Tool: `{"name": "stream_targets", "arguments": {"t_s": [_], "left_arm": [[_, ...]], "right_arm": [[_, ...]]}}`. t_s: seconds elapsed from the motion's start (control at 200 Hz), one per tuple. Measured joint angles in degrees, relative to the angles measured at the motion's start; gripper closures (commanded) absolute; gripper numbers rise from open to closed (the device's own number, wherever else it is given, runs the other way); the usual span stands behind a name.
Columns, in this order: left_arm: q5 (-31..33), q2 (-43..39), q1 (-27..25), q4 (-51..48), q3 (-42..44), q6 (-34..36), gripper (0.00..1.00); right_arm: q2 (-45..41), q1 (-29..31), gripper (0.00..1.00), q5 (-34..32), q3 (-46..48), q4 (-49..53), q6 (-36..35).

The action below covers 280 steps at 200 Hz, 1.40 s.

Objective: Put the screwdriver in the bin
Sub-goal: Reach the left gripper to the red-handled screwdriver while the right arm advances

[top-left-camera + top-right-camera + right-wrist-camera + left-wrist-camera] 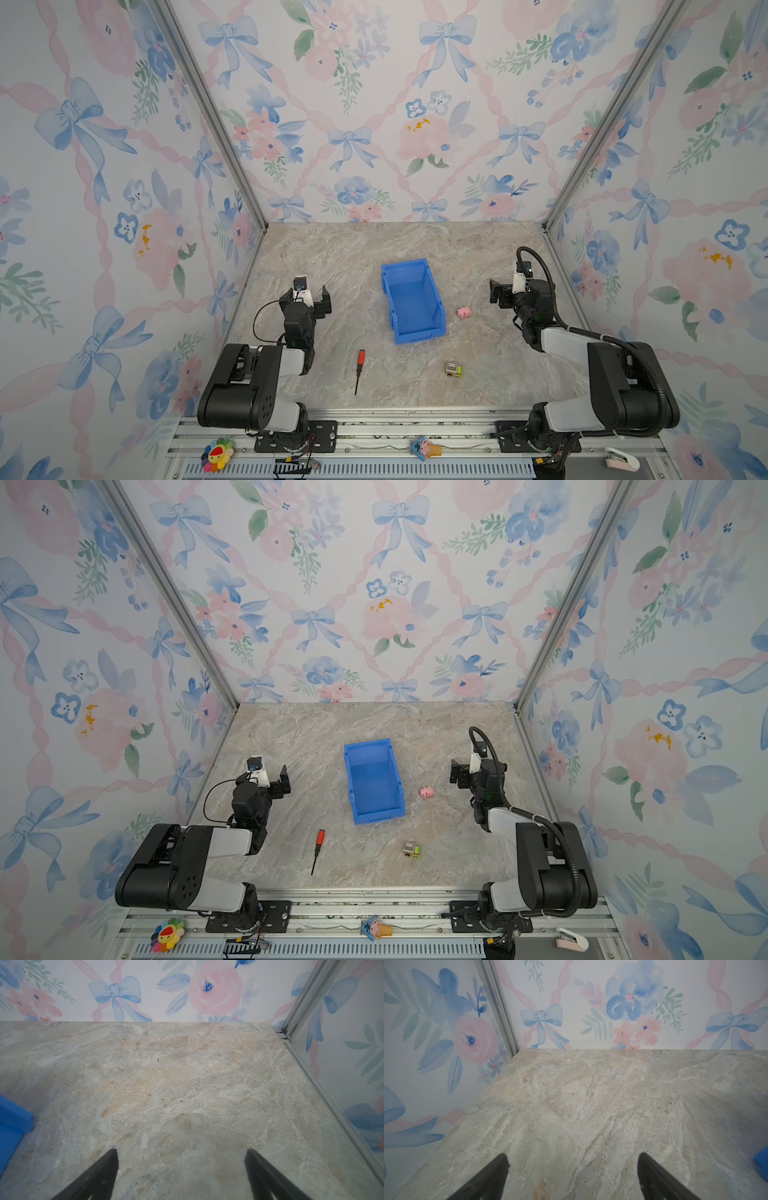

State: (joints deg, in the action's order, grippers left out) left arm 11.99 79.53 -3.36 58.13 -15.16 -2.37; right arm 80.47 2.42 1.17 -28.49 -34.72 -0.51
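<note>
Screwdriver [359, 368] near front edge of table [316, 257], bin [411, 299] beyond it, not touching

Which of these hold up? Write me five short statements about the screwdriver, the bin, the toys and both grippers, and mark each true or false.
1. The screwdriver lies on the table, outside the bin. True.
2. The pink pig sits inside the bin. False: the bin is empty; the pig stands on the table beside it.
3. The left gripper has its fingers spread, nothing between them. True.
4. The right gripper is shut on the screwdriver. False: it is open and empty, far from it.
5. The toy truck stands on the table, apart from the bin. True.
</note>
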Motion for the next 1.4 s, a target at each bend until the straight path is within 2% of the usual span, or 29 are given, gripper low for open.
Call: {"name": "stream_targets", "arguments": {"t_s": [0.13,0.285,0.47,0.675,0.87,1.05,1.235,1.4], "left_arm": [[1.1,-7.8,0.0,-9.8,-2.1,-1.2,0.02],[3.0,-15.3,-1.0,-26.0,-7.6,-6.1,0.03],[4.2,-18.0,-2.4,-47.0,-18.1,-14.9,0.03],[-0.5,-19.7,-5.1,-62.2,-20.6,-22.6,0.02],[-5.8,-20.0,-9.8,-70.8,-20.6,-26.0,0.03],[-8.7,-20.7,-13.1,-74.6,-19.7,-27.2,0.02],[-8.9,-20.1,-19.6,-79.8,-19.0,-28.4,0.06],[-8.5,-18.0,-25.2,-83.1,-19.1,-33.0,0.11]], "right_arm": [[-4.1,2.8,0.03,-2.1,-2.8,9.5,-0.2],[-6.4,6.5,0.03,-3.8,-11.6,23.9,1.4],[-9.5,12.2,0.03,-7.7,-17.1,37.5,6.0],[-10.7,20.6,0.03,-13.6,-21.9,52.2,13.6],[-11.1,26.3,0.03,-16.4,-24.6,63.1,22.3],[-13.4,32.2,0.03,-18.6,-25.4,69.3,28.1],[-13.0,37.2,0.03,-20.7,-27.0,73.2,30.5],[-10.7,42.3,0.03,-21.3,-28.0,74.6,30.8]]}}
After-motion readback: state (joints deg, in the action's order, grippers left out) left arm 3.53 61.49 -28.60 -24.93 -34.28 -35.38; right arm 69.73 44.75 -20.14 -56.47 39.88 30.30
